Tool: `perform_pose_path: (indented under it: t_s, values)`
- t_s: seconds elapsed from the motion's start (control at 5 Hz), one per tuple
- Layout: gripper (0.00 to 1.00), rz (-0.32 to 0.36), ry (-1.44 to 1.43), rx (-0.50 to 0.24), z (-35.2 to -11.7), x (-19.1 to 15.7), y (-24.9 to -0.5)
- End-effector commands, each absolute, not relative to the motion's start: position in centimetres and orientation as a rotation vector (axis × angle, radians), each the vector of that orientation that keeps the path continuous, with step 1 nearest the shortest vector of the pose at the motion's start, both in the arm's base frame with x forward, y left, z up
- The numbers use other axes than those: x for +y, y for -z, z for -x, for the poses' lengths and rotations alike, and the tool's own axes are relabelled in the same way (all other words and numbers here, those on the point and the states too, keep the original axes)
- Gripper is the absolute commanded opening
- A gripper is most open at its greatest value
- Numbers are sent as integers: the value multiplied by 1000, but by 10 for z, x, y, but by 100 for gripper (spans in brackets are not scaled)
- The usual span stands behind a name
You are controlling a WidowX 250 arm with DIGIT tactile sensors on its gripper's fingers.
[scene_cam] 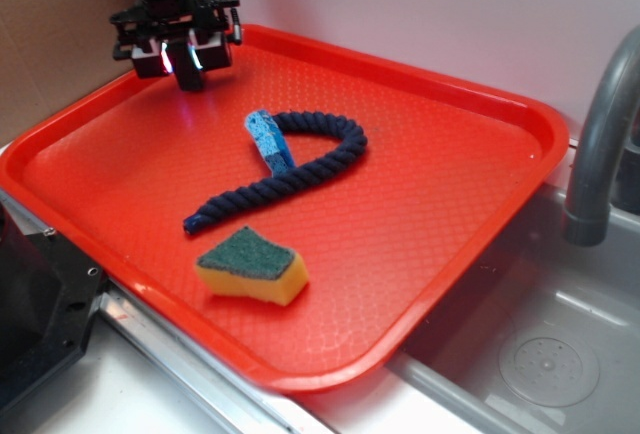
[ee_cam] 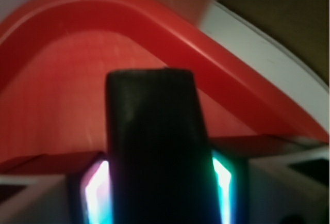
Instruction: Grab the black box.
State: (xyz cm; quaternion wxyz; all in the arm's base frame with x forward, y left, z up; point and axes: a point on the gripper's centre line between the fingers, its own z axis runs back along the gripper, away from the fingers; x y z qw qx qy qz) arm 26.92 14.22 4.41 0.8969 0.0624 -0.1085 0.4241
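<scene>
Matte black box (ee_cam: 154,141) sat between the closing fingers of the pincer (scene_cam: 189,62), standing in the far corner of the red tray (scene_cam: 450,94), so the grab looked under way. Near side of pincer: one navy rope (scene_cam: 290,179), one blue scrap (scene_cam: 270,139), one sponge (scene_cam: 252,266).

No readable text, label, brand or number anywhere (wrist view blurred).

Matte black box (ee_cam: 154,146), textured plastic tray (scene_cam: 420,204)
</scene>
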Motion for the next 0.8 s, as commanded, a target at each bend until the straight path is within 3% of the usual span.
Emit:
perform_pose_path:
  t_s: [0.0, 0.2, 0.4, 0.6]
  values:
    - [0, 30, -512, -295, -223, 82, -148]
    - [0, 128, -334, -194, -196, 54, -180]
    - [0, 129, -274, -188, -191, 40, -189]
    - [0, 91, -242, -159, -196, 37, -181]
